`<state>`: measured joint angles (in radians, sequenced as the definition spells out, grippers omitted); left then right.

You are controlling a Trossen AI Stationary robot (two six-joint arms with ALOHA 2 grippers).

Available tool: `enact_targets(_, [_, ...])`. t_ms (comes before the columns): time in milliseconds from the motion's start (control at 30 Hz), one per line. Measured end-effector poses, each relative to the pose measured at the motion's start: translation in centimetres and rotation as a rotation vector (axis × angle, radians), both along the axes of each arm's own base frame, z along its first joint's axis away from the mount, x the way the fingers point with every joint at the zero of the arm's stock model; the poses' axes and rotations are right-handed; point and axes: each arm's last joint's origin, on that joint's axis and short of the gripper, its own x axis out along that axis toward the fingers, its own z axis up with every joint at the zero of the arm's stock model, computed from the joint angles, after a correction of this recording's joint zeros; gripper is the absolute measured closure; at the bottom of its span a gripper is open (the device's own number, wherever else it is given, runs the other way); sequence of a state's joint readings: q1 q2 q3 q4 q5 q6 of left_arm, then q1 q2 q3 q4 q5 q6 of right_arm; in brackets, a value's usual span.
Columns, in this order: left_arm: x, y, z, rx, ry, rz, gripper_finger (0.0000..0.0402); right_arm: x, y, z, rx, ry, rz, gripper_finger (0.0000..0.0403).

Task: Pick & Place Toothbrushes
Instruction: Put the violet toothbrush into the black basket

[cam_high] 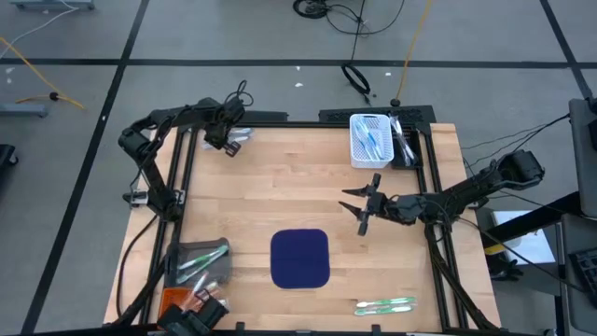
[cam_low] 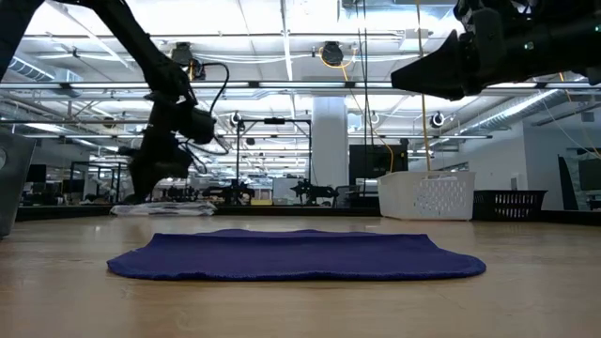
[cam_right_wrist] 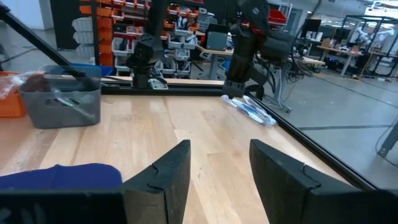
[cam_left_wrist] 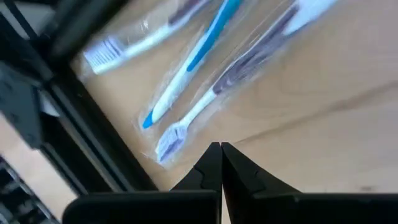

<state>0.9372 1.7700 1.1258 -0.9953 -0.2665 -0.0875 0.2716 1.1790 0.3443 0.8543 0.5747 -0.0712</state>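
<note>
1. Fingers of the left gripper are pressed together with nothing between them; the gripper hangs at the table's far left corner, just short of a clear-wrapped bundle of toothbrushes.
2. Those brushes lie flat on the wood just beyond the fingertips, side by side, close to the black frame rail. Their long axes run slantwise across the line of the closed fingers, bristle heads nearest the tips.
3. My judgement: the left arm is by far the nearer to this bundle, and its fingers would have to part before they could straddle a handle.
4. The right gripper hovers over the middle of the table, toward the right side, fingers partly open and holding nothing, well apart from the bundle.
5. Between the arms, toward the near edge, lies the navy mat, bare on top.
6. More brushes sit elsewhere: in the white basket at the far right, in the grey bin by the near left corner, and a green-white pair at the near right edge.
</note>
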Motion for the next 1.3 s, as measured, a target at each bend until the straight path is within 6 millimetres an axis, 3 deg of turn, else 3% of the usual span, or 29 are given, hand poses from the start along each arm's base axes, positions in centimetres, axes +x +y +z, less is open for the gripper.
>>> enact_targets(167, [1.0,-0.6,1.4,0.056,0.005,-0.105,0.0401,0.1,-0.4,0.0,0.005,0.001,-0.018,0.0248])
enact_targets(333, [0.6,-0.3,0.7,0.054,-0.013,-0.127,0.0392,0.1,-0.5,-0.1,0.010,0.003,-0.023,0.0248])
enact_targets(700, [-0.1,0.4,0.3,0.067,-0.054,-0.094,0.0268,0.1,-0.5,-0.1,0.021,0.006,-0.024,0.0248])
enact_targets(867, [-0.3,0.2,-0.5,0.077,-0.050,-0.104,0.0238,0.1,-0.5,-0.1,0.021,0.006,-0.024,0.0248])
enact_targets(1033, [-0.7,0.2,-1.0,0.090,-0.043,-0.087,0.0235,0.1,-0.5,-0.2,0.020,0.008,-0.024,0.0248])
enact_targets(1300, [-0.7,0.3,-1.4,0.095,-0.066,-0.092,0.0289,0.1,-0.5,-0.2,0.019,0.012,-0.024,0.0248])
